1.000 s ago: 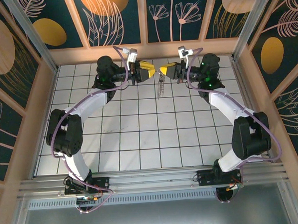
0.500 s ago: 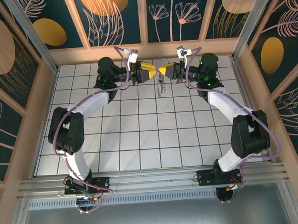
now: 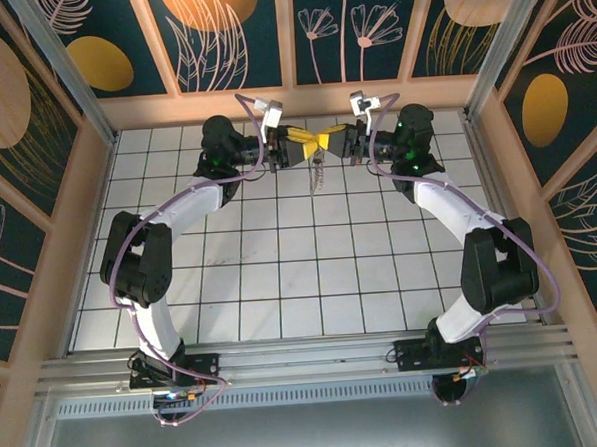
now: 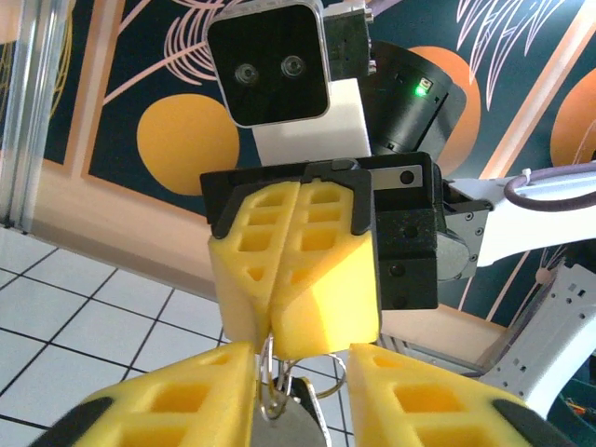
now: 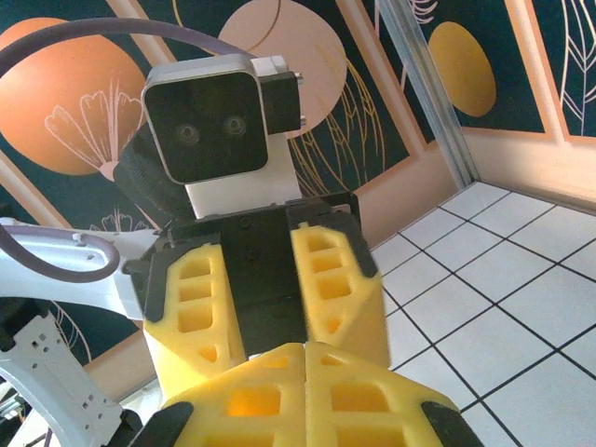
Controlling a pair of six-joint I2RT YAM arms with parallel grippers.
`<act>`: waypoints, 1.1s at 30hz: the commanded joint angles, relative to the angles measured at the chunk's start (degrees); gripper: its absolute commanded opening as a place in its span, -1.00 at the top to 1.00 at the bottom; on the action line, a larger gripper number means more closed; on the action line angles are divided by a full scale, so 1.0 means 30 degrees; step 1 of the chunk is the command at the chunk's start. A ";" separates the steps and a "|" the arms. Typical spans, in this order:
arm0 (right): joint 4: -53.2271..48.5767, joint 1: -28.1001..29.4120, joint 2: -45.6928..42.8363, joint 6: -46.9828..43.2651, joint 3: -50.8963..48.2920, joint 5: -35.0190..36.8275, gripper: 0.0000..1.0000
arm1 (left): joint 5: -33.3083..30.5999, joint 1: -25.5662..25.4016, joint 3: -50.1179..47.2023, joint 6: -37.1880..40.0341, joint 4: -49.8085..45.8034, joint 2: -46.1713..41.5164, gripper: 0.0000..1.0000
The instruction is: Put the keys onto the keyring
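Enclosed robot test cell
White gridded tile floor, dark floral-painted wall panels, aluminium frame rail along the front.

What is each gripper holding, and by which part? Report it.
The right gripper pinches the keyring by its metal ring. The left gripper's fingers stand apart around a key; whether they grip it cannot be told.

Both white arms stretched forward, elbows bowed outward, wrists turned inward. Yellow-fingered left gripper and yellow-fingered right gripper facing tip to tip. Left jaws parted. Right jaws pressed together, pinching grey chain keyring by its metal ring.
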 commanded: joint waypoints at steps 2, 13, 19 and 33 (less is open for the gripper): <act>0.0583 0.0148 0.0141 -0.0263 0.0604 -0.0217 1.00 | 0.0506 -0.0150 0.0331 -0.0216 0.1251 0.0292 0.55; -0.0253 0.0090 0.0040 -0.0933 0.0567 -0.0041 1.00 | 0.0594 -0.0151 0.0126 -0.0428 0.1809 0.0141 1.00; -0.0007 -0.0190 -0.0719 -0.0726 0.0183 0.0332 0.15 | 0.0150 -0.0151 -0.0312 -0.0420 0.2206 -0.0253 1.00; 0.1698 -0.0587 -0.4348 -0.1900 -0.5153 0.2575 -0.13 | -0.0468 -0.0151 -0.0672 -0.1091 0.2638 -0.0880 1.00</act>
